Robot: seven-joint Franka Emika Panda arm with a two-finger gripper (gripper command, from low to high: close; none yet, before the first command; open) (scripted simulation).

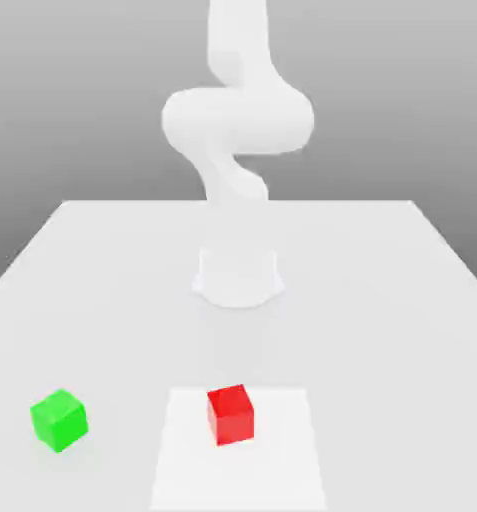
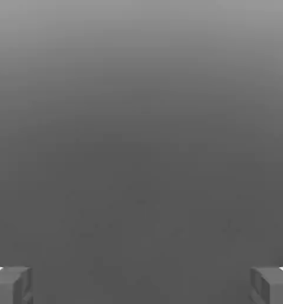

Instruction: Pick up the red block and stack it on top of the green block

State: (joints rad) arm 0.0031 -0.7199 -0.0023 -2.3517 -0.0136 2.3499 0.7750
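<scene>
On the white table (image 1: 382, 300), red block (image 1: 231, 414) and green block (image 1: 59, 419) sit apart; jaws spread wide.

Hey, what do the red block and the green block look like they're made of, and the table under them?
The red block looks like smooth, matte plastic or painted wood: flat even colour, crisp edges, no grain or glare. The green block shows the same plain, uniform faces, so likely the same material. The table is a flat, pale, matte surface with no texture; its material is open. These are simulator renders, so all of this is a guess.
</scene>
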